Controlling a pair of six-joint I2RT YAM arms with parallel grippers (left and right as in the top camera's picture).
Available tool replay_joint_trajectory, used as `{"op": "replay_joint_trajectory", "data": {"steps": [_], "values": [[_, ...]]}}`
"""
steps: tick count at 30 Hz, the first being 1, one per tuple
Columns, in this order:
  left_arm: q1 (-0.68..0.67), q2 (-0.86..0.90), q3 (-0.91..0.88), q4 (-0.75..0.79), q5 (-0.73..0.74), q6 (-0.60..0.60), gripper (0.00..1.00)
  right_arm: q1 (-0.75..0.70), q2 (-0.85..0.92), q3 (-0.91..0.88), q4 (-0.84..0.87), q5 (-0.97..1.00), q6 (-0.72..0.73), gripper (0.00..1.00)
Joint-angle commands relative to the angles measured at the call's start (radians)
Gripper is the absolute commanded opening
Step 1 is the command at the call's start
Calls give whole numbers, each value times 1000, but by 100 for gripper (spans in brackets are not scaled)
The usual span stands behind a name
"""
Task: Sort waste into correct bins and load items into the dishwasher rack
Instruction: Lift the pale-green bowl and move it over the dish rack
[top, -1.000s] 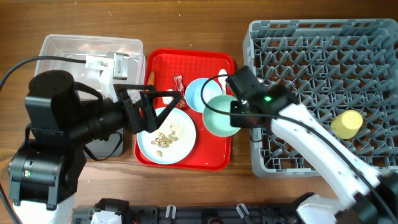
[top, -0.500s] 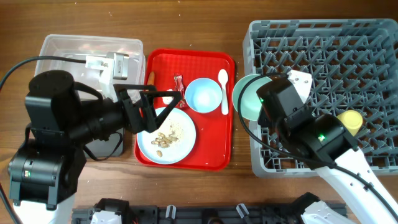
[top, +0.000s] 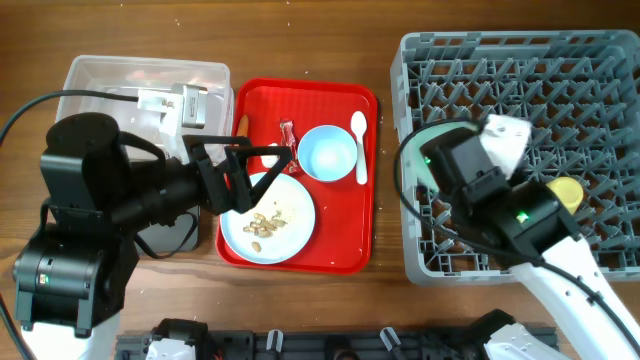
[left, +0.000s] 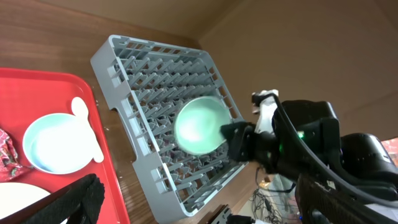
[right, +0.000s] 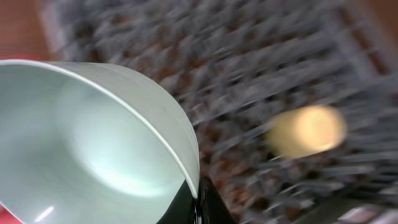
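Note:
My right gripper (right: 198, 199) is shut on the rim of the pale green bowl (right: 93, 137) and holds it tilted over the left part of the grey dishwasher rack (top: 500, 45). The bowl also shows in the overhead view (top: 420, 148) and the left wrist view (left: 199, 124). A yellow cup (top: 565, 190) lies in the rack. On the red serving tray (top: 345, 255) are a pale blue bowl (top: 326, 152), a white spoon (top: 360, 145), a red wrapper (top: 288, 133) and a pale blue plate (top: 290, 205) with beige scraps (top: 262, 222). My left gripper (top: 280, 160) is open and empty above the plate's left edge.
The clear tub (top: 100, 75) stands at the back left. The black tray (top: 165, 238) is mostly hidden under my left arm. An orange piece (top: 240, 124) lies at the red tray's left rim. The right wrist view is motion-blurred.
My right arm has carried the green bowl to the right, from above the red tray to above the rack's left side. The left arm has not moved.

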Motion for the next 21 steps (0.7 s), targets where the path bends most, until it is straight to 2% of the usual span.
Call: {"op": "replay_joint_trajectory", "data": {"steps": [1, 6, 13, 16, 21], "values": [[-5, 0, 11, 2, 19, 23, 100, -71, -6, 24, 19, 323, 20, 4], [-5, 0, 11, 2, 19, 23, 100, -217, 13, 24, 136, 462, -2, 5], [-5, 0, 11, 2, 19, 23, 100, -378, 111, 24, 419, 461, -335, 4], [-5, 0, 11, 2, 19, 23, 100, -443, 179, 24, 475, 461, -421, 4], [-5, 0, 11, 2, 19, 23, 100, -550, 313, 24, 488, 496, -454, 4]]}}
